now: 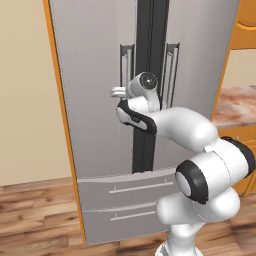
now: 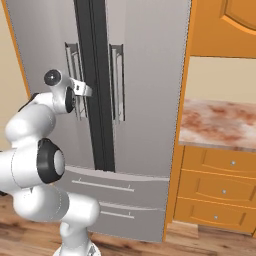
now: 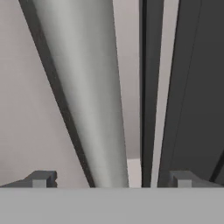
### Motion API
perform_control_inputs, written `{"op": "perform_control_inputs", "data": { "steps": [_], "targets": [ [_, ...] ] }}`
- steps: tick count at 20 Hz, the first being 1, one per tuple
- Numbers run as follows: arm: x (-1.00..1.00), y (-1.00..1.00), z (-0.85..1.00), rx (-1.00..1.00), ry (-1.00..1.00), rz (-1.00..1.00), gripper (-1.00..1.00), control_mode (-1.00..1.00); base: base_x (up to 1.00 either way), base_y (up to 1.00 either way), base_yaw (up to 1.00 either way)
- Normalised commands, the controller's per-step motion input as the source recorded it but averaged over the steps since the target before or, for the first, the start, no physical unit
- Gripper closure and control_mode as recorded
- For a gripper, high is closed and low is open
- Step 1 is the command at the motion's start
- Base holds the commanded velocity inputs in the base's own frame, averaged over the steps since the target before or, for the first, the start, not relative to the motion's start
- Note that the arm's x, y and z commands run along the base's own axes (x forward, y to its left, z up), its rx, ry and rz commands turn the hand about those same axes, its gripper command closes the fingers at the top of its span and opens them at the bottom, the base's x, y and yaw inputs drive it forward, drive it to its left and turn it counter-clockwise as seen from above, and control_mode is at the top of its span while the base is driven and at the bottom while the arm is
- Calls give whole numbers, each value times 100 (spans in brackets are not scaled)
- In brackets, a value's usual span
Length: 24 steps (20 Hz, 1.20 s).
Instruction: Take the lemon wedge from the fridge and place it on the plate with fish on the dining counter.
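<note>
The grey fridge (image 1: 95,75) (image 2: 145,75) stands in front of me with both doors shut. My gripper (image 1: 118,92) (image 2: 86,90) is open at the left door's vertical bar handle (image 1: 125,62) (image 2: 73,57). In the hand view the handle bar (image 3: 87,96) runs up between my gripper's (image 3: 111,178) two fingertips (image 3: 41,178), closer to the left one and touching neither. The black gap between the doors (image 3: 151,87) lies just right of the bar. The lemon wedge is hidden. The plate with fish is out of view.
Right of the fridge, a reddish-brown and cream marble countertop (image 2: 220,122) (image 1: 237,102) sits on orange drawers (image 2: 220,175), under an orange upper cabinet (image 2: 225,25). I cannot tell whether it is the dining counter. Two fridge drawers (image 1: 125,192) sit above the plank floor (image 1: 35,215).
</note>
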Motion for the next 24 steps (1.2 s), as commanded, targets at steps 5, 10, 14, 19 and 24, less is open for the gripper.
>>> {"op": "perform_control_inputs", "data": {
  "steps": [5, 10, 14, 19, 24],
  "targets": [
    [6, 15, 0, 0, 0, 2, -100, -100, 0, 0, 0],
    [45, -6, -10, 0, -1, 0, -100, -100, 0, 0, 0],
    [6, -1, -3, 0, -1, 0, 100, -100, 0, 0, 0],
    [0, 0, 0, 0, 0, 0, 100, -100, 0, 0, 0],
    [-49, 21, 2, 1, 0, 0, 100, -100, 0, 0, 0]
  ]
}}
